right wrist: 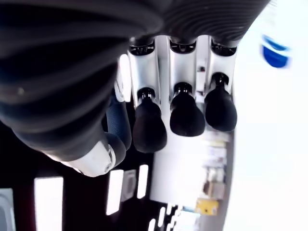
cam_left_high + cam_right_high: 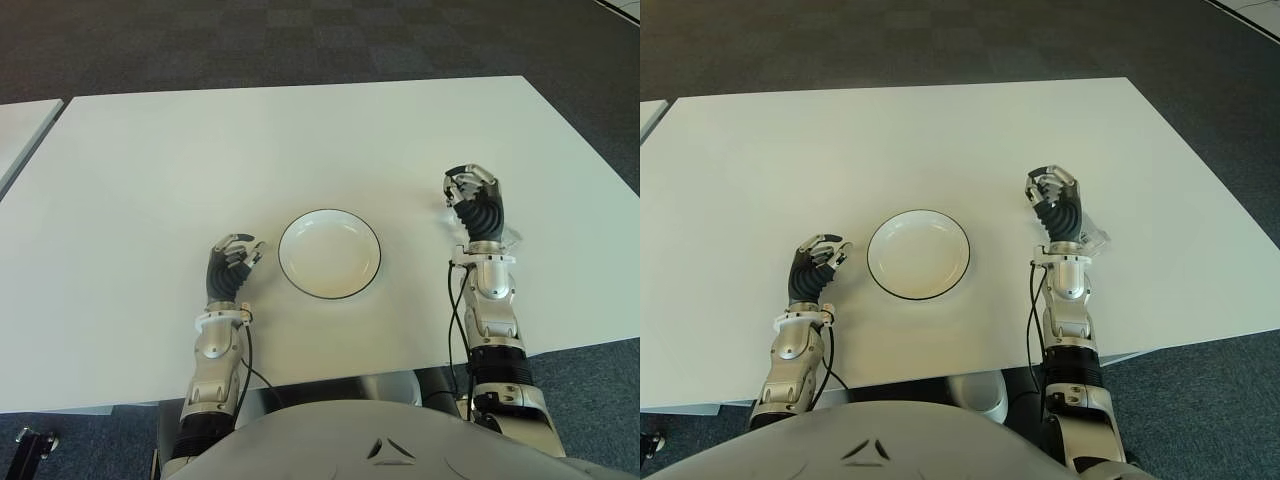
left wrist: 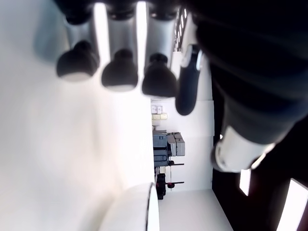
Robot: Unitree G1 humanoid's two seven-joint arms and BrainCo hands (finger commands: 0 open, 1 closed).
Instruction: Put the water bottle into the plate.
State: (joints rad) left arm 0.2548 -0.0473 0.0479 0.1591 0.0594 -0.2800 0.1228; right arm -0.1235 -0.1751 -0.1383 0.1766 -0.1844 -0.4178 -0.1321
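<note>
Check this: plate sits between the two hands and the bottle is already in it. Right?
Not quite. The plate does sit between the left hand and the right hand, but it is empty. The right eye view shows the bottle on the table to the plate's right, beside the right hand, which isn't holding it.

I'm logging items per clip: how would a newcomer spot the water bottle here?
On the white table, find the round plate near the front edge. The water bottle lies on its side to the plate's right, mostly hidden beneath the right hand. It is clear plastic, unlike the white black-rimmed plate.
</note>
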